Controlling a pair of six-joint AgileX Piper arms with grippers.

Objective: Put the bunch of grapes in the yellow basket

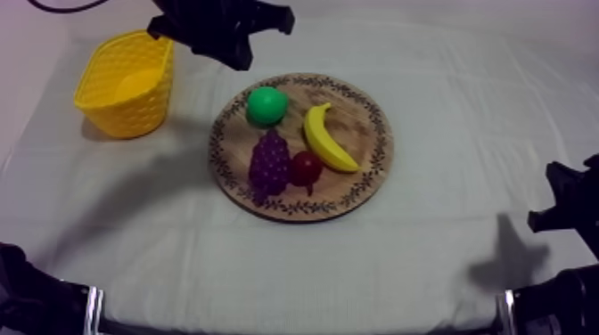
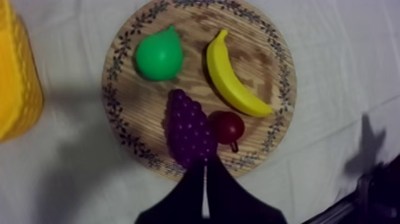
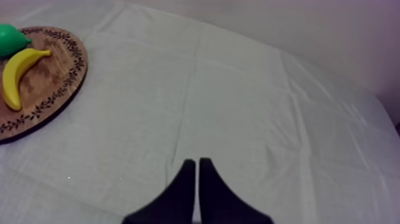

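The purple bunch of grapes [image 1: 269,162] [image 2: 189,128] lies on the round wooden board [image 1: 361,134] [image 2: 196,24], between a green pear [image 1: 266,105] [image 2: 158,56] and a small red fruit [image 1: 307,167] [image 2: 227,127]. My left gripper [image 1: 241,58] [image 2: 205,173] hangs shut and empty above the table behind the board, its tips seen just past the grapes' end. The yellow basket [image 1: 127,82] [image 2: 15,83] stands empty at the far left. My right gripper [image 1: 557,205] [image 3: 197,164] rests shut over bare cloth at the right side.
A banana [image 1: 327,138] [image 2: 233,77] [image 3: 16,74] lies on the board's right half, close to the red fruit. In the right wrist view the board [image 3: 59,77] and the pear [image 3: 11,38] sit well away from that gripper. Bare cloth surrounds the board.
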